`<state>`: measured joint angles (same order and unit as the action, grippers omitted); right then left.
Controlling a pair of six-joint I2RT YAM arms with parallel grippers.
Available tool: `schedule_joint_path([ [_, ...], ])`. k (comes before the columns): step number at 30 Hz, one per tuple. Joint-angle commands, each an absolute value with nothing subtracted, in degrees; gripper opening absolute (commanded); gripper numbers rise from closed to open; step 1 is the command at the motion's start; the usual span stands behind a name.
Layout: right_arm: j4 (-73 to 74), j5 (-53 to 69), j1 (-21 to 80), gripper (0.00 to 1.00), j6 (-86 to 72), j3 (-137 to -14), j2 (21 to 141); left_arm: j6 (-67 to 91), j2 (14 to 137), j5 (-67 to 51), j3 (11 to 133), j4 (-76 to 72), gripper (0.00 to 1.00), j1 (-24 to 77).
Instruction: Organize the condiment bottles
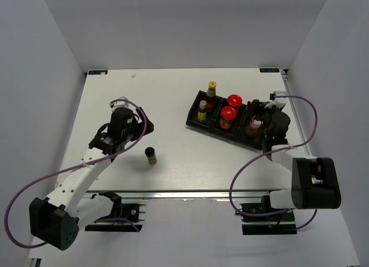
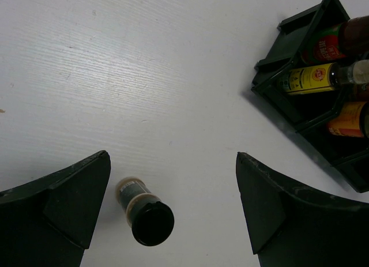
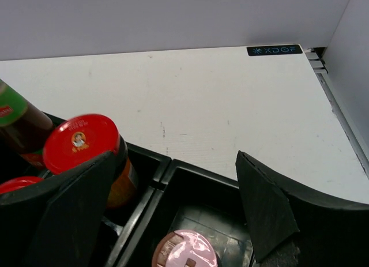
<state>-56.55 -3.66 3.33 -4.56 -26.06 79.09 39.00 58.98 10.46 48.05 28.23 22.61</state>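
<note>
Dark-capped, the tiny jar (image 2: pixel 144 212) stood alone on the bench (image 2: pixel 144 76), well apart from the tray (image 1: pixel 194 118) that held the others. Left fingers (image 2: pixel 69 198) hung spread wide and empty above it. In the wrist view the jar lay just beside the left-hand finger rather than centred. A good grasp probably called for shifting sideways until the jar sat midway in the gap, then descending to close on its body below the cap, since so small a jar could tip if nudged. Right fingers (image 3: pixel 271 203) were also wide, holding nothing, over the compartment with the pink-capped bottle (image 3: pixel 185 249).
</note>
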Motion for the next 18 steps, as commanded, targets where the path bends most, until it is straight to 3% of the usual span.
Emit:
schedule_joint_path([
  [1,-46.6,-1.4,3.4,0.89,-6.4,-31.8,75.3,40.3,58.7,9.9,46.9,29.8,0.98,22.2],
  [10,-27.4,-0.5,11.0,0.89,-4.0,-38.8,67.8,41.0,58.0,9.8,45.9,31.8,0.98,22.2],
  [15,-16.3,-2.8,26.7,0.89,4.7,-43.6,69.9,43.5,58.9,15.8,46.7,35.5,0.98,22.2],
  [18,-13.5,2.7,34.9,0.89,5.2,-45.9,72.4,44.9,59.7,17.0,46.4,35.4,0.98,22.2],
])
